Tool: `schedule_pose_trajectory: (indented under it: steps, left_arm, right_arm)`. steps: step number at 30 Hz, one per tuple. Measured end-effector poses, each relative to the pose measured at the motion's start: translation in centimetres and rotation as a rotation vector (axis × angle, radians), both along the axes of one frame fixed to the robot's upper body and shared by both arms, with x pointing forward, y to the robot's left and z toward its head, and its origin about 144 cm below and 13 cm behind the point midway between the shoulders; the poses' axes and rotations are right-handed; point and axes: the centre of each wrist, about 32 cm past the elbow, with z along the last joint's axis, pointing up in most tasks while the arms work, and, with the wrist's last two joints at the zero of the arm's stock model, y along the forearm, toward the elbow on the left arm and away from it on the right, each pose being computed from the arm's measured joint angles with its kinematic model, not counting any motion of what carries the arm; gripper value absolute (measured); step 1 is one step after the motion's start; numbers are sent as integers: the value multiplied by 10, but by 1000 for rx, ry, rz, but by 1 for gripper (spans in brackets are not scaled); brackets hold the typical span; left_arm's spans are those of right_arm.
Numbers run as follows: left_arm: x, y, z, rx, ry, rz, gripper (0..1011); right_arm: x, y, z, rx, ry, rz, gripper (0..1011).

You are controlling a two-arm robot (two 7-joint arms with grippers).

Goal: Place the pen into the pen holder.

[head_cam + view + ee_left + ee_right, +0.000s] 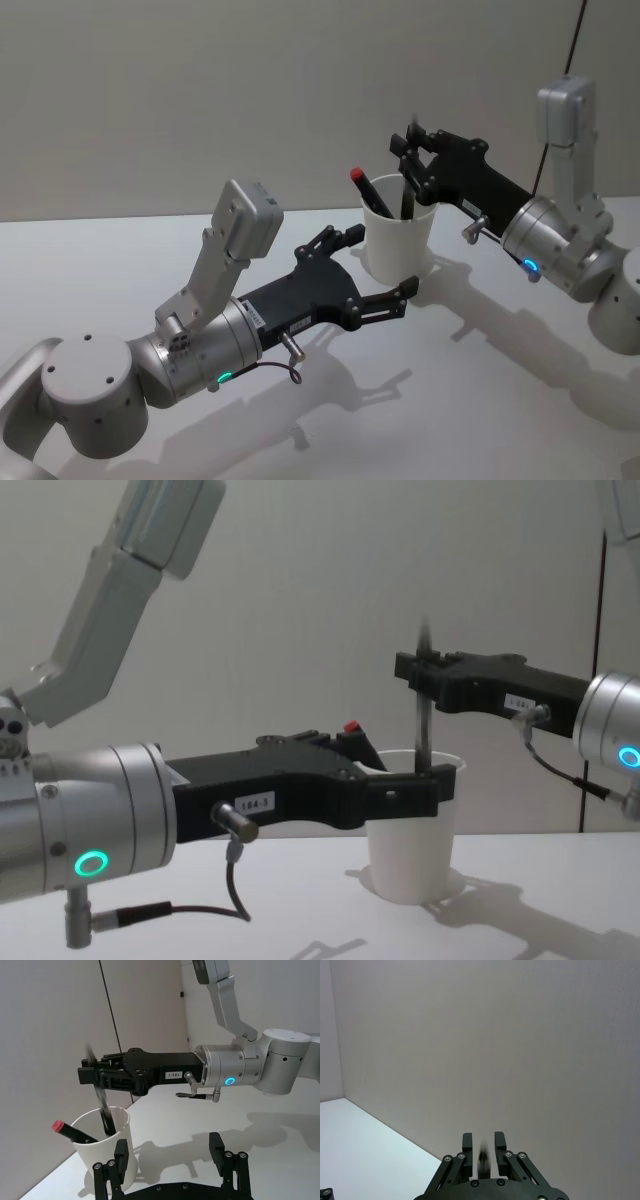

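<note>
1. We see the pen holder (398,238) upright on the white bench (480,380), a red-capped pen (370,193) leaning inside it.
2. Our right tool (408,152) sits above the rim, letting go of a dark pen (424,710); its lower end dips into the cup, hidden there and blurred.
3. Our left tool (380,270) is spread wide around the cup's near side; whether it touches is unclear.

**Worktop and what sits on it**

Plain white worktop (120,260), matte, running back to a grey wall. One white paper cup, the pen holder (399,240), stands upright on it, toward the far middle. Arm shadows fall across the surface near the cup.
</note>
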Motion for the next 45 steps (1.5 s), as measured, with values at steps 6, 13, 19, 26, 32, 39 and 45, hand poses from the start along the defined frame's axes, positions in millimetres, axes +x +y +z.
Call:
schedule_pose_trajectory:
  steps: [6, 13, 19, 26, 32, 39, 45]
  left_arm:
    - [0, 0, 0, 0, 0, 0, 1001]
    - [0, 0, 0, 0, 0, 0, 1001]
    - [0, 0, 0, 0, 0, 0, 1001]
    - [0, 0, 0, 0, 0, 0, 1001]
    - [0, 0, 0, 0, 0, 0, 1001]
    - [0, -1, 0, 1, -5, 17, 1001]
    - [0, -2, -1, 8, -20, 69, 1001]
  right_arm:
    - [0, 0, -1, -8, -1, -5, 407]
    - [0, 0, -1, -13, -2, -7, 606]
    - [-1, 0, -2, -11, -1, -10, 783]
    - [-5, -6, 3, 30, -5, -29, 980]
    - [-13, -13, 7, 54, -6, -54, 1002]
    - [-18, -16, 8, 64, -1, -69, 1002]
    - [-24, -17, 5, 62, 7, -88, 1002]
